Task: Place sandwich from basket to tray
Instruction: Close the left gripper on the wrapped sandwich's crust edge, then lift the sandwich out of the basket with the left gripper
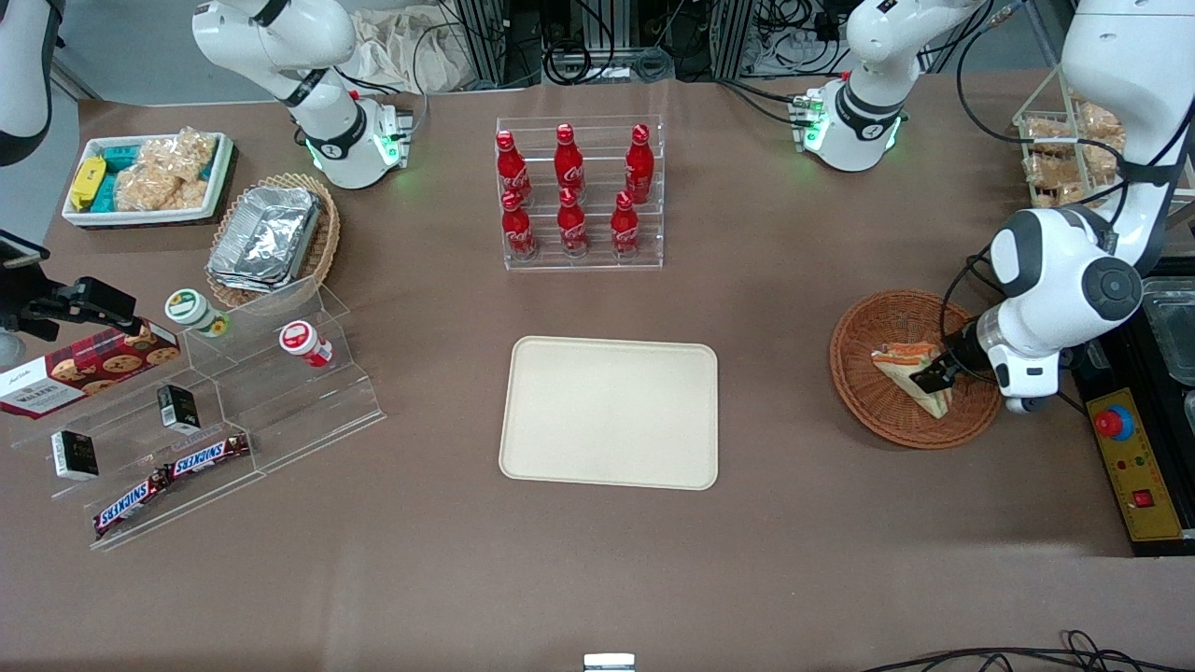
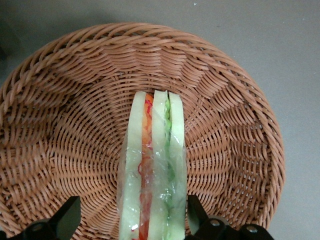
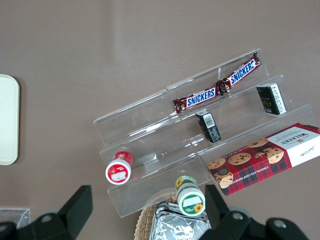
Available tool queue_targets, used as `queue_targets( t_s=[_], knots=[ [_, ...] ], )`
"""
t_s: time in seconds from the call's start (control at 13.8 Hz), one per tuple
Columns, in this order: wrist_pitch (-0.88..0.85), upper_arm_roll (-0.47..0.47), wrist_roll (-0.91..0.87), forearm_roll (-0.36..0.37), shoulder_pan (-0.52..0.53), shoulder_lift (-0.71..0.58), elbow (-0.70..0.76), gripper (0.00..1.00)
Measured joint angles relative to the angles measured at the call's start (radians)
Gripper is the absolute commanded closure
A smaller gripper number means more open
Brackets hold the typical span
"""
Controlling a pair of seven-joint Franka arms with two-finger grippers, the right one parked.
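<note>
- Gripper (image 2: 132, 222): down inside the basket (image 2: 60, 130), its 2 fingers (image 2: 67, 215) set apart, 1 on each flat side of the sandwich (image 2: 152, 170). One finger sits close against the wrap; the other shows a gap. Contact cannot be confirmed.
- Sandwich: lies in the basket, between the fingers, standing on edge with its layered cut face up toward the wrist camera. Pale bread, orange-red and green filling, clear wrap over all. In the front view the wedge (image 1: 910, 371) rests on the basket floor, its tip reaching toward the rim nearer the front camera, and the gripper (image 1: 934, 375) is at its thick end.
- Basket (image 1: 864, 373): round, reddish-brown wicker, directly under the gripper, on the brown table (image 1: 597, 579), toward the working arm's end.
- Tray (image 1: 609, 412): flat cream rectangle, bare, well apart from the gripper, sideways toward the parked arm's end, about level with the basket.
- Bottle rack (image 1: 581, 194): clear acrylic, 6 red cola bottles in 2 rows of 3, farther from the front camera than the tray.
- Farthest from the gripper, at the parked arm's end: stepped clear display (image 1: 233, 411) with 2 Snickers bars (image 1: 173, 478), a cookie box (image 1: 84, 369), and a tan wicker basket of foil trays (image 1: 271, 238).
</note>
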Motion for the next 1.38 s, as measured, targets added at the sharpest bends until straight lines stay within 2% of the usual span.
queue_targets(
  t_s=[0.07,0.22,0.29,0.58,0.8,1.16,1.38],
  knots=[
    [0.0,-0.001,-0.019,0.0,-0.003,0.0,0.0,0.51],
    [0.002,-0.004,-0.064,0.0,-0.02,0.0,0.0,0.91],
    [0.003,-0.006,-0.078,0.0,-0.031,-0.001,0.001,1.0],
    [-0.026,-0.008,-0.089,0.025,-0.054,-0.01,0.012,1.0],
    [-0.16,-0.018,-0.066,0.037,-0.053,-0.034,0.07,1.0],
    [-0.588,-0.128,0.004,0.045,-0.075,-0.059,0.382,1.0],
    [-0.688,-0.142,0.028,0.047,-0.183,-0.056,0.52,1.0]
  ],
)
